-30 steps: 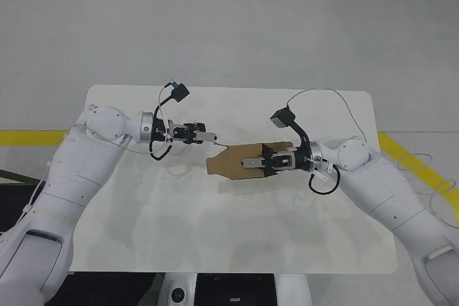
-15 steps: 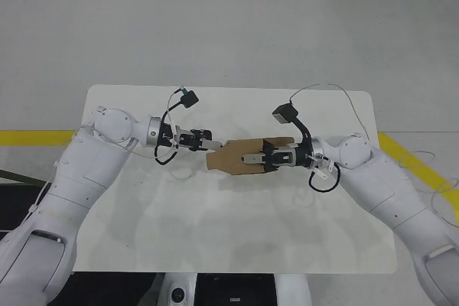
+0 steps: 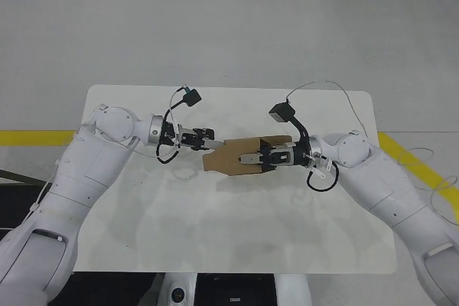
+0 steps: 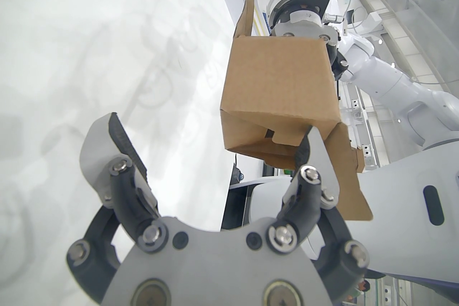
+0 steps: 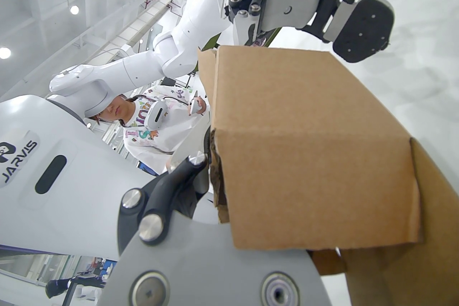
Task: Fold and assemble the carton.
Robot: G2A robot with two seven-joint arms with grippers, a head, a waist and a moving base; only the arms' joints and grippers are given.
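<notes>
A brown cardboard carton (image 3: 237, 155) is held above the middle of the white table (image 3: 214, 237), partly folded into a box with loose end flaps. My right gripper (image 3: 251, 159) is shut on the carton from its right end, one finger lying along the top face. In the right wrist view the carton (image 5: 308, 149) covers most of that gripper, and one finger (image 5: 186, 171) shows beside it. My left gripper (image 4: 211, 142) is open at the carton's (image 4: 279, 95) left, open end. One of its fingertips (image 4: 308, 149) is at the end flap. From above, the left gripper (image 3: 211, 138) meets the carton's left corner.
Thin cables (image 3: 329, 92) arc over the back right of the table. Yellow floor tape (image 3: 23, 138) runs beyond the table's left and right edges. A person stands in the room behind.
The right gripper has held the carton about where it was. The left gripper has come right to meet it, and its fingers now stand at the carton's open end.
</notes>
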